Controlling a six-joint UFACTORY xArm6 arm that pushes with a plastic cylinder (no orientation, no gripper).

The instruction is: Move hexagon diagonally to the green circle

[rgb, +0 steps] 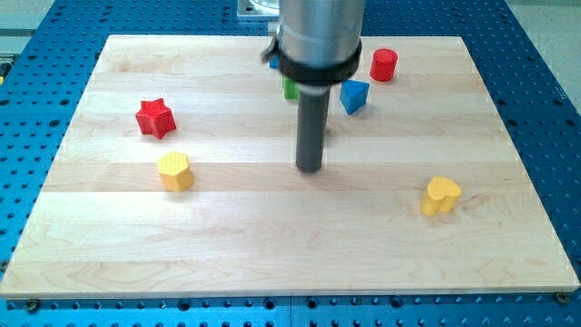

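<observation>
- Yellow hexagon point(175, 171): view's left, well apart from the tip point(310, 168), which rests on bare board at mid-view.
- Green block point(290, 88): top centre, mostly hidden by the arm; probably the circle.
- Claw: none fitted, only a rod.
- Approach: circle below-left of the hexagon, push up-right.
- Writing: none legible.

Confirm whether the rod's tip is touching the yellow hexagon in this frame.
Apart. The camera view shows my tip near the board's middle, with a plain stretch of bare wood between it and the yellow hexagon at the view's left.
</observation>
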